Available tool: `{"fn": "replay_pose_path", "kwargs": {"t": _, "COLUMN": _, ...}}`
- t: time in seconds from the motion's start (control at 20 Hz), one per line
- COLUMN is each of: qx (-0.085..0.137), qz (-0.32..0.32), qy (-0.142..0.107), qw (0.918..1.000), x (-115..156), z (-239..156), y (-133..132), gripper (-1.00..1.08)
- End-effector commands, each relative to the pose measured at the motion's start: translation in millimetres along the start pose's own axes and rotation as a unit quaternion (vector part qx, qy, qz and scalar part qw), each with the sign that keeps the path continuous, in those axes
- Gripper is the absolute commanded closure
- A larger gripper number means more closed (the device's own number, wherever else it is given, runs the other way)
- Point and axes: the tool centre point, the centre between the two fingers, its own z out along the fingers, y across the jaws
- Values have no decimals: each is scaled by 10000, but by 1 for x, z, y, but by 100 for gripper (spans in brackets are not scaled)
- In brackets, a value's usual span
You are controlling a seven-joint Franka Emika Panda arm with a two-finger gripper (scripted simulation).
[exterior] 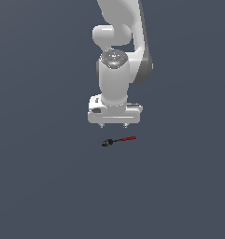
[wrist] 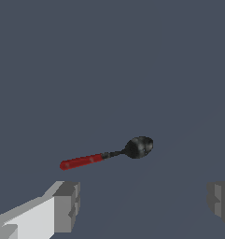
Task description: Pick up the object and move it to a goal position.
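Red on the handle and black on the rounded head, the spoon (exterior: 118, 140) lies flat on the plain slate-grey tabletop (exterior: 39, 186), a thin dark neck joining its 2 ends. In the exterior view the head points to the exterior view's left and the handle runs off to the exterior view's right, tilted slightly upward in the picture.

White and bulky, the arm (exterior: 118, 51) comes down from the upper edge of that view, and its claw (exterior: 114, 125) sits just beyond the spoon with a clear gap between them, nothing touching. Only the 2 short tips of the fingers (exterior: 125, 125) show below the wide white claw body.

From the wrist view the spoon (wrist: 109, 154) lies ahead of the claw (wrist: 144, 205), roughly between the lines of its 2 grey pads (wrist: 67, 205). The pads stand far apart at opposite sides of the picture, so the claw is spread wide and grips nothing. The gap between the pads is narrower than the spoon is long.
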Motion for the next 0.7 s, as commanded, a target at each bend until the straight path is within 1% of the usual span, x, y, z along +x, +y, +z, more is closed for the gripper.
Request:
{"fn": "replay_pose_path", "kwargs": {"t": 0.0, "qx": 0, "qz": 0, "qy": 0, "qw": 10000, "x": 0, "z": 0, "y": 0, "gripper": -92}}
{"fn": "replay_pose_path", "kwargs": {"t": 0.15, "qx": -10, "qz": 44, "qy": -44, "qw": 10000, "x": -2, "z": 2, "y": 4, "gripper": -92}}
{"fn": "replay_pose_path", "kwargs": {"t": 0.45, "qx": -59, "qz": 254, "qy": -265, "qw": 9993, "x": -13, "z": 12, "y": 24, "gripper": -92}}
{"fn": "replay_pose_path", "kwargs": {"t": 0.65, "qx": -59, "qz": 256, "qy": -265, "qw": 9993, "x": -13, "z": 12, "y": 24, "gripper": -92}}
